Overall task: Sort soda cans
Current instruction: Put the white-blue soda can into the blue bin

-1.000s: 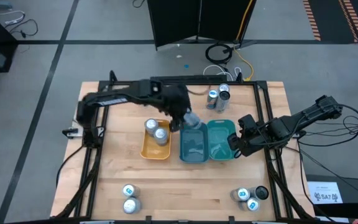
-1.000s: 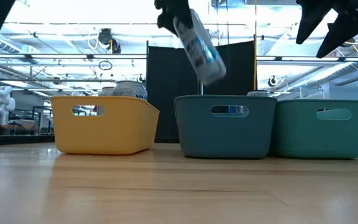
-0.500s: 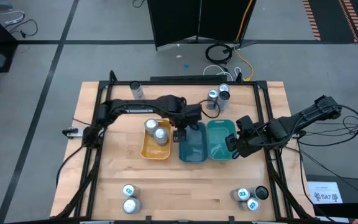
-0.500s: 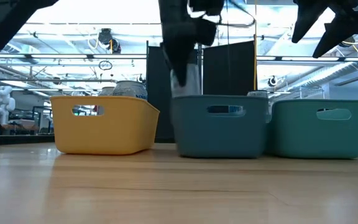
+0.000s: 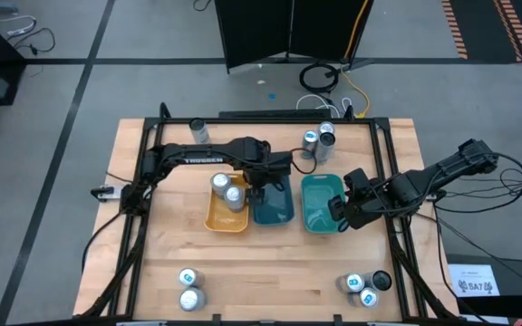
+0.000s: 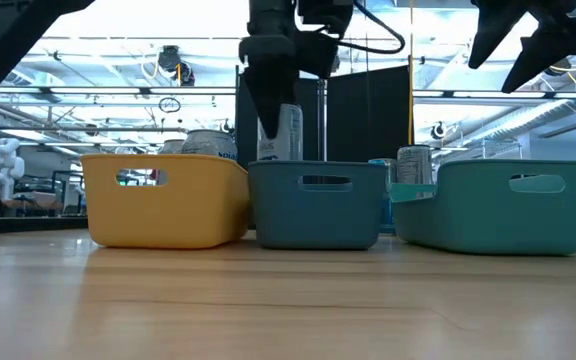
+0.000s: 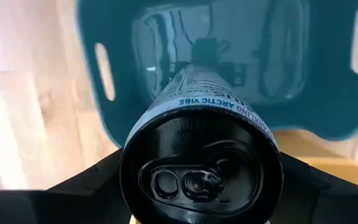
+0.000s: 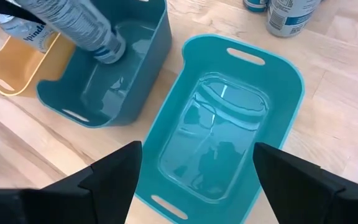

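Silver can [image 6: 286,133] held by the left gripper [image 5: 263,187], its base inside the dark teal tray [image 5: 273,214].
Yellow tray [image 5: 216,217] sits just beside, holding two cans [image 5: 227,189]; the right gripper [image 8: 194,180] hovers with fingers spread and empty over the light teal tray [image 5: 319,222].

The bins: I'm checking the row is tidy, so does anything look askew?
Yes. The dark teal bin sits against the yellow bin, leaving a gap to the light teal bin, while the left gripper lowers a can into it.
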Motion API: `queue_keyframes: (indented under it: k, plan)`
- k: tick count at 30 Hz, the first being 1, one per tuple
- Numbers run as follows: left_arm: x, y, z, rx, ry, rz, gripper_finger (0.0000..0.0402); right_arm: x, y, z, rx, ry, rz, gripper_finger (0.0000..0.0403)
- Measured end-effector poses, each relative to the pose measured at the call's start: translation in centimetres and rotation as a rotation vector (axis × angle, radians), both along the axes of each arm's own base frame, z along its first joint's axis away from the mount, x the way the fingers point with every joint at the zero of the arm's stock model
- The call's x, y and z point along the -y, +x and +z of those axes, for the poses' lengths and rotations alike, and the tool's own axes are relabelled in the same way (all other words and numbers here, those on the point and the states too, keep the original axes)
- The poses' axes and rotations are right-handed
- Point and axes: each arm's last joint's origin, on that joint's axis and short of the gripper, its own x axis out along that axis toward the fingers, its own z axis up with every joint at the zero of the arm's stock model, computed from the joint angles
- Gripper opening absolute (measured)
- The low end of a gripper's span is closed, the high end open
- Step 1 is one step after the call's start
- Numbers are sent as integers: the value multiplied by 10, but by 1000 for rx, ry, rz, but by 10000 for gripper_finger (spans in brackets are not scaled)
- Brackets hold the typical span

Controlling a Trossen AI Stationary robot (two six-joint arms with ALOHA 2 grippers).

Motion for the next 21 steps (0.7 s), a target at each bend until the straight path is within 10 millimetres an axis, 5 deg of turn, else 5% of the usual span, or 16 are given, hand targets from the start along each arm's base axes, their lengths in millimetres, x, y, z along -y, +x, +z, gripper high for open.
queue_keyframes:
  k: [11, 21]
  plan:
    - [23, 2, 0, 7, -14, -142, 277, 0, 0, 0, -6, -7, 13, 299]
    - [-10, 1, 7, 26, 75, -12, 277, 0, 1, 0, 2, -4, 13, 299]
